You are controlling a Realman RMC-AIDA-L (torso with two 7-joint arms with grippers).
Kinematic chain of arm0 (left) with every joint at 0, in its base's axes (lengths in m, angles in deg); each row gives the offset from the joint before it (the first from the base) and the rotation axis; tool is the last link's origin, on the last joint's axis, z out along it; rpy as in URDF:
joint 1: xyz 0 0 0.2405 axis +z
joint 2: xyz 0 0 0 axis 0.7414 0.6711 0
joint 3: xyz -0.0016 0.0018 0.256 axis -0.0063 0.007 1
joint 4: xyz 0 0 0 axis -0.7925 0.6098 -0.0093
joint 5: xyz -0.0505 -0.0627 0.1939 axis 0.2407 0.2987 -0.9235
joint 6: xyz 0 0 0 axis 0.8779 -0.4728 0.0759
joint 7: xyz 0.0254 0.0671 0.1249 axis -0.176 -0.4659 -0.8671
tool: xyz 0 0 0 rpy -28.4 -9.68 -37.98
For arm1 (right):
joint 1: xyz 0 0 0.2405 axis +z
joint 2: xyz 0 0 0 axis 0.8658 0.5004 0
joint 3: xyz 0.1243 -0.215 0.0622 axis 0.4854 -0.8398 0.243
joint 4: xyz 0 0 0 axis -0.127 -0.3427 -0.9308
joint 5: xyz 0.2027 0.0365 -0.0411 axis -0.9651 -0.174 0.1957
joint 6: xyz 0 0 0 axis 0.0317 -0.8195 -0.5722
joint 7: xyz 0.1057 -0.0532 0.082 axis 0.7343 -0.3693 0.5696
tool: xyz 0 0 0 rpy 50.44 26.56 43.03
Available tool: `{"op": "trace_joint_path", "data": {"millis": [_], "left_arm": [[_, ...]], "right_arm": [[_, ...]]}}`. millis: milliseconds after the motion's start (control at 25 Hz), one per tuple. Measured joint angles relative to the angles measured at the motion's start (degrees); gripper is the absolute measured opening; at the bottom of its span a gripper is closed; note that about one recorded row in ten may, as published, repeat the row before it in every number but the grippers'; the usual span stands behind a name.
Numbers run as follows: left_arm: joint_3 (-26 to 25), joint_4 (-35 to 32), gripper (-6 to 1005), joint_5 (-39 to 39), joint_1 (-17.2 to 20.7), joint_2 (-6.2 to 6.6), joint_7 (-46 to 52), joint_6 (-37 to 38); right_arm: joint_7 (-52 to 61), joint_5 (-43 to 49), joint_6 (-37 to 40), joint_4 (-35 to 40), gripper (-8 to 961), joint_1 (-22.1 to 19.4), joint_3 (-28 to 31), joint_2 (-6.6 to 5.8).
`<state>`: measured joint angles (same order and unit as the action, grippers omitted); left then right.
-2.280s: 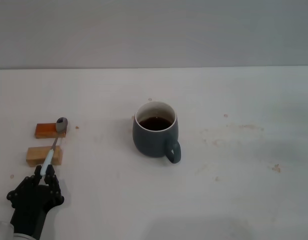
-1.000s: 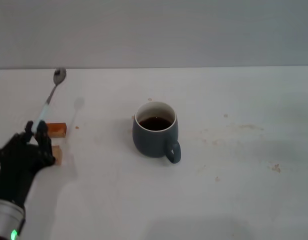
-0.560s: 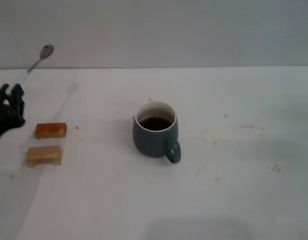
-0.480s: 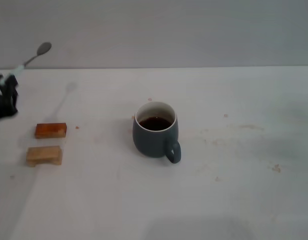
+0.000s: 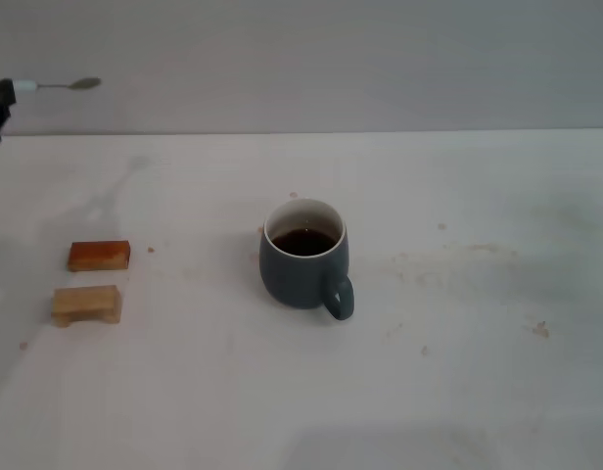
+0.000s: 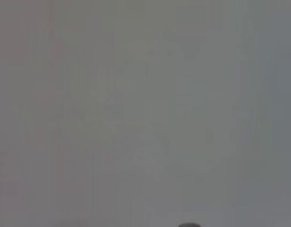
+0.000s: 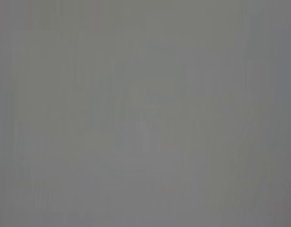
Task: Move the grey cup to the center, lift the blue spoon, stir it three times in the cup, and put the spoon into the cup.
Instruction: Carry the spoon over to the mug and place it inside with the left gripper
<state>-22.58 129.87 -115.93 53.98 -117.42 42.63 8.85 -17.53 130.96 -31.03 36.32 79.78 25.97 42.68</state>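
The grey cup (image 5: 304,257) stands near the middle of the table, handle toward the front right, dark liquid inside. High at the far left edge of the head view, my left gripper (image 5: 0,101) is shut on the blue spoon (image 5: 55,85). The spoon lies almost level in the air, its metal bowl pointing right, well above the table and far left of the cup. Most of the gripper is cut off by the frame edge. Both wrist views give only blank grey, apart from a small dark shape (image 6: 189,224) at one edge of the left one. My right gripper is out of view.
Two small wooden blocks lie at the left of the table: an orange-brown one (image 5: 99,256) and a paler one (image 5: 86,305) in front of it. Faint stains mark the white table (image 5: 458,323) right of the cup. A grey wall rises behind.
My left gripper lifted the spoon off the two blocks, rose up and to the left, and the spoon swung from pointing up to nearly level. The cup stayed put.
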Motion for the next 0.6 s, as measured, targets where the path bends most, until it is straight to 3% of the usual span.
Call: {"op": "trace_joint_path", "data": {"millis": [240, 320, 400, 600], "left_arm": [[-14.41, -2.46, 185, 9.82, -8.17, 0.18, -6.54, -19.48], [-16.36, -2.57, 185, 10.43, -9.26, 0.18, -7.05, -22.31], [-22.07, -2.68, 185, 10.86, -13.40, 0.21, -7.67, -32.37], [-25.19, -1.93, 186, 10.74, -16.98, 0.33, -8.33, -41.38]], "right_arm": [[0.38, -0.09, 0.05, 0.79, 14, 0.52, 0.68, 0.20], [0.44, -0.13, 0.04, 0.81, 14, 0.61, 0.72, 0.22], [0.47, -0.16, 0.01, 0.82, 14, 0.63, 0.79, 0.22], [0.49, -0.36, -0.28, 0.88, 15, 0.99, 0.87, 0.31]]}}
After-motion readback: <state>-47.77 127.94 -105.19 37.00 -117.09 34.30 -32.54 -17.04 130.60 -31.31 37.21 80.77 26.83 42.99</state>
